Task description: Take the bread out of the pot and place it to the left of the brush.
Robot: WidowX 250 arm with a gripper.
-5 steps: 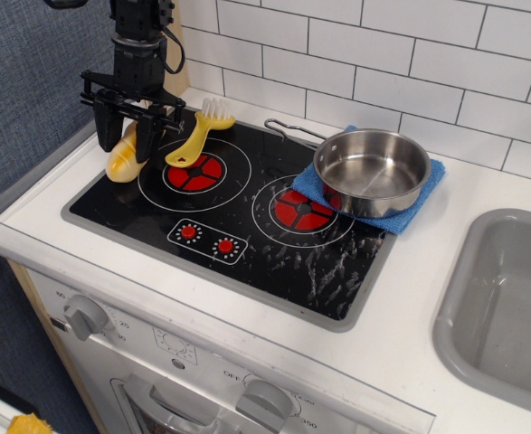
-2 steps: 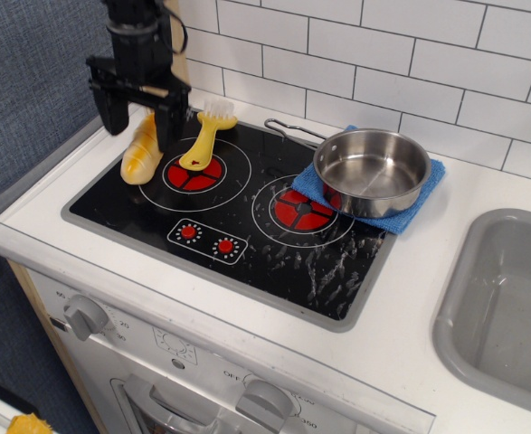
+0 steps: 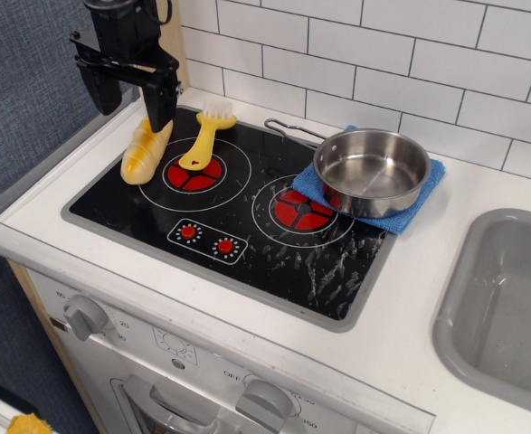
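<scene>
Jaws released above the bread (image 3: 144, 153), lying left of the brush (image 3: 203, 137); the pot (image 3: 371, 169) empty, only retreat appears left.

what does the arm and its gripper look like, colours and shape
The arm is black all over, a chunky column entering from the top left corner. Its gripper is black too: a wide crossbar carrying two flat, blocky fingers that hang down like paddles. A pale, wood-coloured strip behind it is the wall panel's edge, and a thin black cable loops beside the body near the top edge. No markings can be read.
</scene>
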